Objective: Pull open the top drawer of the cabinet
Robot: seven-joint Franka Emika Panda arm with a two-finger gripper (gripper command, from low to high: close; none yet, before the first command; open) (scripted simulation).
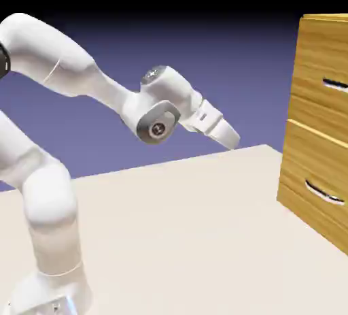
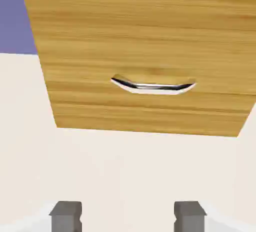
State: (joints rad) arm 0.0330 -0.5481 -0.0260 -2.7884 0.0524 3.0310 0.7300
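Two grey fingertips (image 2: 66,215) of the hand (image 1: 231,138) stand well apart, holding and touching nothing. One cabinet (image 1: 319,126) on the table (image 1: 183,232) has two drawers, each with one silver handle.

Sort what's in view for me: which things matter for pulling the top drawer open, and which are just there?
Part of the job:
- top drawer, shut, with its silver handle
- cabinet
- gripper, open, short of the cabinet and holding nothing

Just there:
- lower drawer and its handle, which the hand view faces
- table

Cream table (image 1: 177,239), blue-violet backdrop (image 1: 224,55)
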